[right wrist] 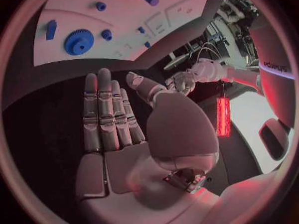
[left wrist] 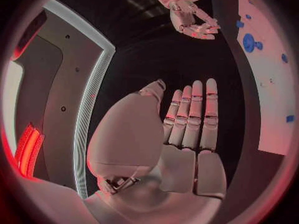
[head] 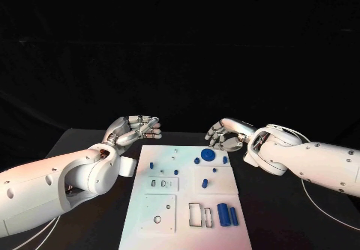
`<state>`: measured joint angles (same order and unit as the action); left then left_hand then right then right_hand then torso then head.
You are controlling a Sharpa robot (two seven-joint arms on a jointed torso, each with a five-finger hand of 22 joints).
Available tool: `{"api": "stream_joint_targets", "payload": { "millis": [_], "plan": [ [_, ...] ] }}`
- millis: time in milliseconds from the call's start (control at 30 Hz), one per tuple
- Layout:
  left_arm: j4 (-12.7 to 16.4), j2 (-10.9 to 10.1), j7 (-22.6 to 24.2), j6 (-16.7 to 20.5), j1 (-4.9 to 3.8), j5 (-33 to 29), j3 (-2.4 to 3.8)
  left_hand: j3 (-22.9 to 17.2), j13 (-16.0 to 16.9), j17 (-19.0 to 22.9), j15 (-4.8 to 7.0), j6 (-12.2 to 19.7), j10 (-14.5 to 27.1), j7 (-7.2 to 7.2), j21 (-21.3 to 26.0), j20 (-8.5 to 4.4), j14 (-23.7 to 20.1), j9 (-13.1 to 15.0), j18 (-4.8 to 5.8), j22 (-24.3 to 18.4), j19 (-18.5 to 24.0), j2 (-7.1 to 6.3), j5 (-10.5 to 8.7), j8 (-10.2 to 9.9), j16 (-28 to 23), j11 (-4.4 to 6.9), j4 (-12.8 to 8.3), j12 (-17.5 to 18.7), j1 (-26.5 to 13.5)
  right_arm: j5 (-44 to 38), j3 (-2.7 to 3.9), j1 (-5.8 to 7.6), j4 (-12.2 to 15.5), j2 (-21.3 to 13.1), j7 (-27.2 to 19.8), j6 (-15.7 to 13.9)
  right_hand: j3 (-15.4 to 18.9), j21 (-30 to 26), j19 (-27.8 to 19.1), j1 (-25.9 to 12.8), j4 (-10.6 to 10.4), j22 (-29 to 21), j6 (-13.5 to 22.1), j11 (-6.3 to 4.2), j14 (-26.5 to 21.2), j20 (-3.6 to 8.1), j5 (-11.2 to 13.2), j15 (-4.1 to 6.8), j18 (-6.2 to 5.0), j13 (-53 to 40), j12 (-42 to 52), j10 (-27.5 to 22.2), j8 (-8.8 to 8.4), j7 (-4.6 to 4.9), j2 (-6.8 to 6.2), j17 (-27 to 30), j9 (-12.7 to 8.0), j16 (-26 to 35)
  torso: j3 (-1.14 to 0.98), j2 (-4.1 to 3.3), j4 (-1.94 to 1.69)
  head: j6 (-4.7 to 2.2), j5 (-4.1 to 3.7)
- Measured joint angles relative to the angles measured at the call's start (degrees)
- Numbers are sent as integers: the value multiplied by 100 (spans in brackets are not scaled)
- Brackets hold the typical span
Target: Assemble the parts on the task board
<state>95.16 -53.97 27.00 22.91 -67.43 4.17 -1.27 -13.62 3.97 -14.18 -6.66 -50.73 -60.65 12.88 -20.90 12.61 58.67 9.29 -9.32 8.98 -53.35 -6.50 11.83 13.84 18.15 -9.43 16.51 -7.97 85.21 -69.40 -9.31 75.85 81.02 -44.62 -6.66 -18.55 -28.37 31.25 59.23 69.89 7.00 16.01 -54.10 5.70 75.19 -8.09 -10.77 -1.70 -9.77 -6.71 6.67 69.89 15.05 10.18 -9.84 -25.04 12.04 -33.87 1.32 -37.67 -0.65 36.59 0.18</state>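
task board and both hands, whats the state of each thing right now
left hand: open, holds nothing, beyond the board's far left corner
right hand: open, holds nothing, off the board's far right corner
task board: flat on the table
blue gear: lying flat at the far end
two blue cylinders: lying side by side

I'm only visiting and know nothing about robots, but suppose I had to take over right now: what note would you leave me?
Left hand: holds nothing, raised beyond the far left corner of the white board.
Right hand: holds nothing, raised beyond the far right corner.
Parts: blue gear and small blue pegs near the far end; two blue cylinders lie side by side at the near right.
Done: cannot tell which parts are already seated.
Left: the lying cylinders look unplaced; neither hand touches a part.
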Motion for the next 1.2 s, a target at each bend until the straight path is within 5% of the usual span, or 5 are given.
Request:
{"api": "stream_joint_targets", "payload": {
  "millis": [200,400,567,1200],
  "plan": [
    [173,-81,-34,-81,-18,14,8,-16,0,-11,0,0,0,0,0,0,0,0,0,0,0,0,0,0,0,0,16,0,0,-934,0,14,21,188,337,225,78,710,268,-70,-148,502,-25,-9,210,132,0,70,-1,-212,-57,-57,-67,-26,-91,-910,39,-1347,29,-103,-51,15,-36],
    [283,-156,-59,-131,-32,19,25,-16,-1,-19,0,1,0,0,0,0,0,-1,1,-6,0,-31,0,0,0,0,16,0,-31,-1511,-4,3,-24,354,579,358,191,1125,341,-96,-261,830,43,52,537,102,0,29,0,-261,-183,-488,-135,-2,-180,-2136,72,-2609,49,-212,-83,2,-59],
    [346,-193,-76,-165,-51,21,38,-16,-1,-22,0,1,0,0,0,0,0,-1,1,-6,0,-30,0,0,0,-1,16,0,-31,-1828,-10,-34,-106,478,742,437,271,1844,621,-77,-289,1663,73,39,742,113,-33,25,0,-298,-154,-700,-135,-32,-200,-2953,120,-3401,66,-289,-107,-9,-77],
    [413,-221,-127,-239,-86,26,49,-31,-2,-30,-21,1,1,1,0,0,-22,-2,2,-11,1,-30,0,0,0,-1,1,0,-31,-2295,-18,-167,-318,659,1036,564,276,2943,1005,24,-315,3045,34,41,833,133,-67,17,92,-360,68,-842,-134,-66,-103,-3769,196,-4131,105,-469,-165,2,-99]
  ]
}}
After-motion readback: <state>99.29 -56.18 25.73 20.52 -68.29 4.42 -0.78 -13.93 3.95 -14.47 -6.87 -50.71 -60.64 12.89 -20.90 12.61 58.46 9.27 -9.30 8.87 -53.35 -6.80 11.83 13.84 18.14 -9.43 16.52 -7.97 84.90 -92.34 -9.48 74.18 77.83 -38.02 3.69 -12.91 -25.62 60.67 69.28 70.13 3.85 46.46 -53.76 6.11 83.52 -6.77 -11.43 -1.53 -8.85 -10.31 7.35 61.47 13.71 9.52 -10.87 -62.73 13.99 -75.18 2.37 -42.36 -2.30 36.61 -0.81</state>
